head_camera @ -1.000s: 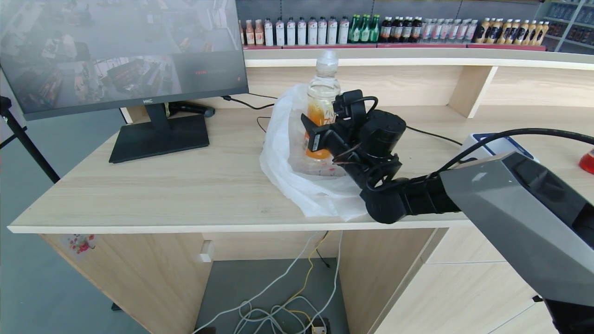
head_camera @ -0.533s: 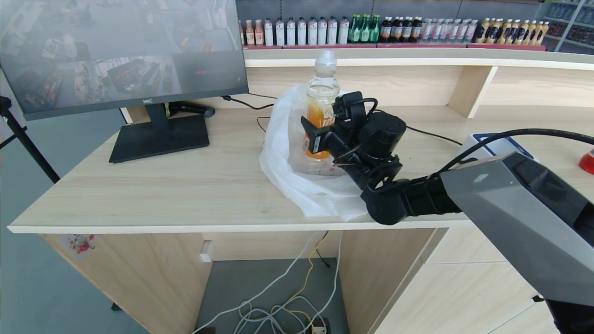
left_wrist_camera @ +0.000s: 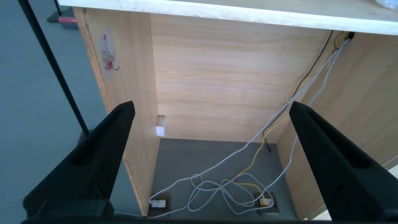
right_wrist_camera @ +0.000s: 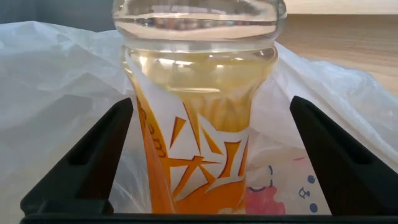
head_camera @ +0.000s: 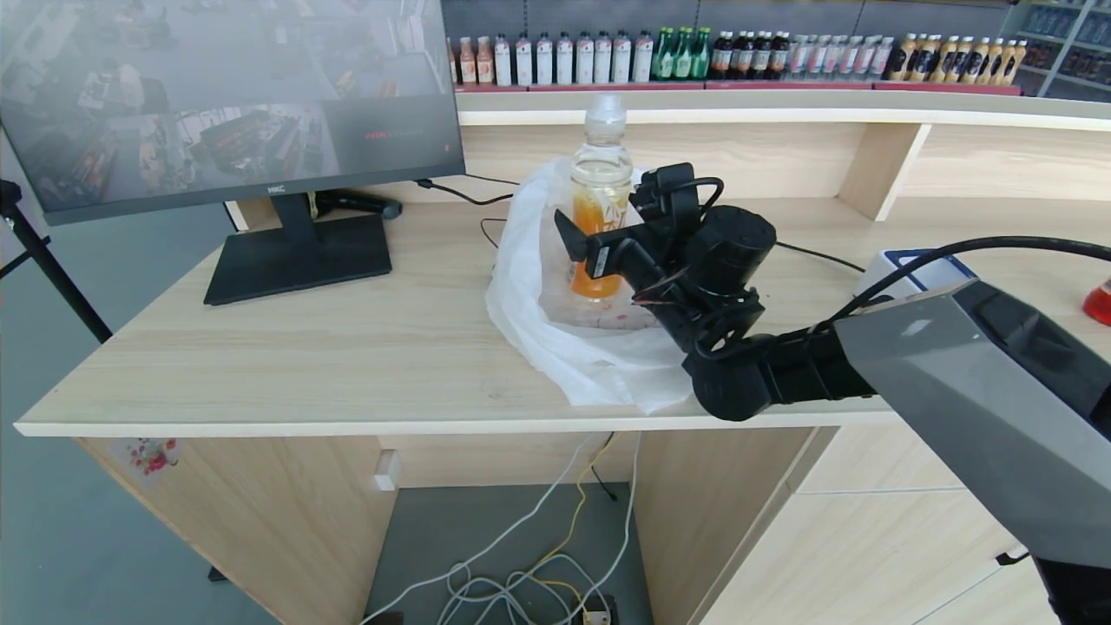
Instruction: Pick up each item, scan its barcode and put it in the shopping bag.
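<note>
A clear bottle (head_camera: pixel 599 187) of orange drink with a white cap stands upright inside the white shopping bag (head_camera: pixel 529 295) on the wooden counter. My right gripper (head_camera: pixel 608 219) is level with the bottle's label, open, one finger on each side of it. In the right wrist view the bottle (right_wrist_camera: pixel 199 124) fills the middle, with a gap to each of the fingers (right_wrist_camera: pixel 81 168), and the bag (right_wrist_camera: pixel 56 93) lies crumpled behind it. My left gripper (left_wrist_camera: pixel 205 162) hangs open below the counter's top, facing the cabinet front.
A monitor (head_camera: pixel 226 95) on a black stand is at the counter's left, with a dark handheld scanner (head_camera: pixel 356 204) behind it. A white and blue device (head_camera: pixel 920 269) and a red object (head_camera: pixel 1101 304) sit far right. Loose cables (left_wrist_camera: pixel 236 180) lie under the counter.
My right arm's wrist has lifted and shifted a little to the right. The bottle still stands in the bag, nearly where it was.
</note>
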Robot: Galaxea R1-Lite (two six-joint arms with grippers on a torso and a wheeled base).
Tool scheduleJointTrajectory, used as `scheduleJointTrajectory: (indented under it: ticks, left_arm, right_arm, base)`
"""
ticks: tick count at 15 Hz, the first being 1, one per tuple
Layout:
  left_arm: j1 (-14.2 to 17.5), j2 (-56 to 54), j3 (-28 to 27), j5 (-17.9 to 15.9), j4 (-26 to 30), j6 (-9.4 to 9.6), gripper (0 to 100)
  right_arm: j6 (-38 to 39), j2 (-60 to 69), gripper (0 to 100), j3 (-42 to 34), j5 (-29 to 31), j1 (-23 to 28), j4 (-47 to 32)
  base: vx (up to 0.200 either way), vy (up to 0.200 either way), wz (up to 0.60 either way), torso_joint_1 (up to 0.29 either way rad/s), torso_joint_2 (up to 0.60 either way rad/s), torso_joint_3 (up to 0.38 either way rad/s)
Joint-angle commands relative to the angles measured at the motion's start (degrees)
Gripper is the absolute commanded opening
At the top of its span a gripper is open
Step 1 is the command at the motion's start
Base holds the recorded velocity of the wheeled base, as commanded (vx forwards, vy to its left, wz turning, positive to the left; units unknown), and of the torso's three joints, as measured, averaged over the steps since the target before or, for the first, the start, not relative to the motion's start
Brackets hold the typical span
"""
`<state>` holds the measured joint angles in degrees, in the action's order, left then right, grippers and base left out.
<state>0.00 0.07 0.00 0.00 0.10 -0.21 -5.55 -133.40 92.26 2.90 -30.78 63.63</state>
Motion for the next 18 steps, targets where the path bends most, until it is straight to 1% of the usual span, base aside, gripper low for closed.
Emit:
scheduleJointTrajectory:
  ticks: [1,2,3,6,9,11,12,13,14,17,18]
  left_arm:
    - [0.0,0.0,0.0,0.0,0.0,-0.06,100]
    - [0.0,0.0,0.0,0.0,0.0,-0.06,100]
    - [0.0,0.0,0.0,0.0,0.0,-0.06,100]
    - [0.0,0.0,0.0,0.0,0.0,-0.06,100]
    - [0.1,0.0,0.0,0.0,0.0,-0.06,100]
    - [0.0,0.0,0.0,0.0,0.0,-0.06,100]
    - [0.1,0.0,0.0,0.0,0.0,-0.14,100]
    - [0.0,0.0,0.0,0.0,0.0,-0.14,100]
    - [0.0,0.0,0.0,0.0,0.0,-0.23,100]
    - [0.0,0.0,0.0,0.0,0.0,-0.06,100]
    - [0.0,0.0,0.0,0.0,0.0,-0.14,100]
  right_arm:
    - [-0.4,3.9,100,-4.7,0.0,0.0,0.8]
    - [-1.0,5.0,100,-6.1,-0.1,0.0,1.0]
    - [-1.7,8.0,100,-9.8,-0.3,0.0,1.6]
    - [-1.7,12.4,100,-16.4,-0.3,0.2,5.8]
    - [-1.2,19.5,100,-31.9,-0.3,1.3,14.8]
    - [0.5,22.6,100,-40.1,-0.4,1.0,20.8]
    - [1.0,22.6,100,-41.6,-1.1,0.1,24.6]
    - [0.8,22.4,100,-42.3,-2.0,-0.2,26.4]
    - [0.8,23.0,100,-42.6,-2.0,-0.3,26.4]
    - [0.5,24.4,100,-42.7,-2.0,-1.7,26.4]
    - [0.4,25.4,100,-42.8,-1.8,-2.4,26.4]
  base:
    - [0.000,0.000,0.00,0.000,0.00,0.000]
    - [0.000,0.000,0.00,0.000,0.00,0.000]
    - [0.000,0.000,0.00,0.000,0.00,0.000]
    - [0.000,0.000,0.00,0.000,0.00,0.000]
    - [0.000,0.000,0.00,0.000,0.00,0.000]
    - [0.000,0.000,0.00,0.000,0.00,0.000]
    - [0.000,0.000,0.00,0.000,0.00,0.000]
    - [0.000,0.000,0.00,0.000,0.00,0.000]
    - [0.000,0.000,0.00,0.000,0.00,0.000]
    - [-0.200,0.000,0.00,0.004,0.00,0.002]
    - [0.000,0.000,0.00,0.000,0.00,0.000]
